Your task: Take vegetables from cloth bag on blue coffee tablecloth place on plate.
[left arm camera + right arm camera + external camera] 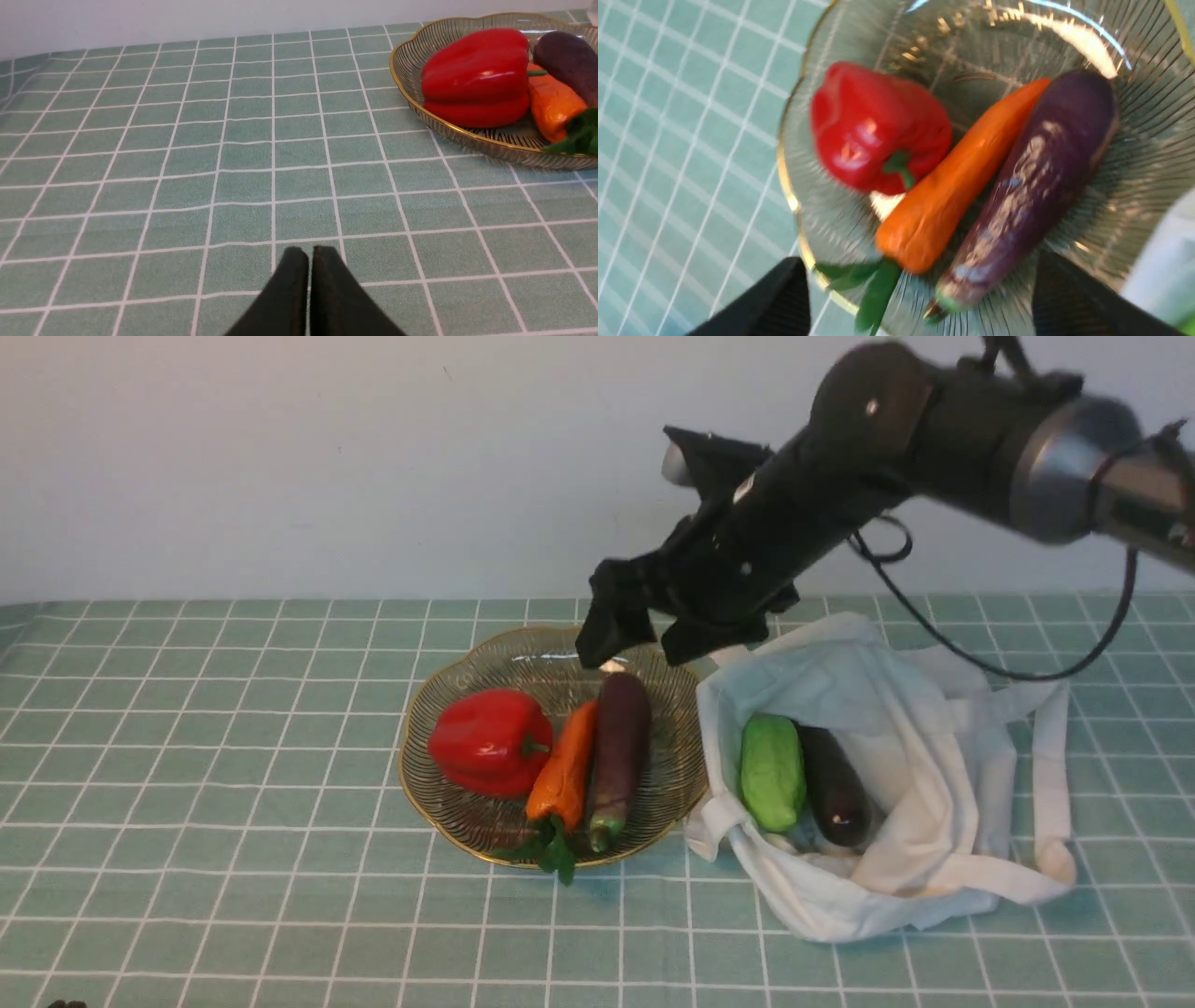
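1. Nearest me, my left pincer (pixel 306 254) hangs low over the blue coffee tablecloth (pixel 233 859). Its two black fingers are pressed together with nothing between them.
2. Farther forward on my right, the cloth bag (pixel 934 868) lies open on the cloth. A green cucumber (pixel 773 770) and a dark eggplant (pixel 834 784) lie side by side in its mouth.
3. Just left of the bag sits the plate (pixel 523 663). It holds a red pepper (pixel 487 739), an orange carrot (pixel 565 770) and a purple eggplant (pixel 619 747). The carrot lies between the other two, and its leaves reach over the near rim.
4. My right pincer (pixel 639 658) hovers above the plate's far side, over the purple eggplant's far end. Its jaws are spread wide and hold nothing.
5. Behind everything stands a plain pale wall (pixel 280 457).
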Robot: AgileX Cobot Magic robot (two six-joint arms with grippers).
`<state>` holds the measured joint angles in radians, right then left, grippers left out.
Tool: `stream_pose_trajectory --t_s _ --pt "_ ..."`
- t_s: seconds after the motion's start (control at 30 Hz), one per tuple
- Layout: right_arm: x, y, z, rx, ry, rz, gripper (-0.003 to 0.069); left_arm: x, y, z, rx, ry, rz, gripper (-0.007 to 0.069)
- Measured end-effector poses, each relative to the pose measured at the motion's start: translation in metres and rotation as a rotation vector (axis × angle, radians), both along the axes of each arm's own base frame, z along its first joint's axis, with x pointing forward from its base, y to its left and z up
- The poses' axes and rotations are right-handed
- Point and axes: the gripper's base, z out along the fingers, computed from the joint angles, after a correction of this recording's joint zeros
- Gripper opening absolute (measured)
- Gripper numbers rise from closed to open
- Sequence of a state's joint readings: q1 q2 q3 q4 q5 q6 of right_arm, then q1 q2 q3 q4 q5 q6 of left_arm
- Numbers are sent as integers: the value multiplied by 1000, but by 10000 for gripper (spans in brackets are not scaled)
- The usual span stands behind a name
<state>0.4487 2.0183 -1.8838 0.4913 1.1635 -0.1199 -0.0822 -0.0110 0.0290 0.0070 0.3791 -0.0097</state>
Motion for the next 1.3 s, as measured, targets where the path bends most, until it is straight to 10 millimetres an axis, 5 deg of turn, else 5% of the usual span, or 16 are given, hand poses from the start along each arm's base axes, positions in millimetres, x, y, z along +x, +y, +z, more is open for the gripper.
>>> stream_pose_trajectory --t_s 0.17,0.37,0.5,0.7,0.77,0.83,0.97,1.13,1.3 --pt "0 -23 80 11 -200 -43 317 0 0 0 0 0 0 -4" --pt "-42 -56 150 -12 -377 -96 50 0 0 0 0 0 0 -4" --pt "-100 -90 193 -62 -509 -136 -8 0 0 0 0 0 0 -4" --pt "-205 -152 215 -174 -665 -222 -14 0 0 0 0 0 0 -4" --pt "-231 -168 204 -213 -671 -251 -14 0 0 0 0 0 0 -4" --pt "-285 -193 182 -193 -738 -296 -15 0 0 0 0 0 0 -4" --pt "-349 -215 101 56 -1083 -355 -15 0 0 0 0 0 0 -4" --pt "-354 -214 28 144 -1110 -365 -15 0 0 0 0 0 0 -4" --pt "-351 -212 16 152 -1122 -367 -15 0 0 0 0 0 0 -4"
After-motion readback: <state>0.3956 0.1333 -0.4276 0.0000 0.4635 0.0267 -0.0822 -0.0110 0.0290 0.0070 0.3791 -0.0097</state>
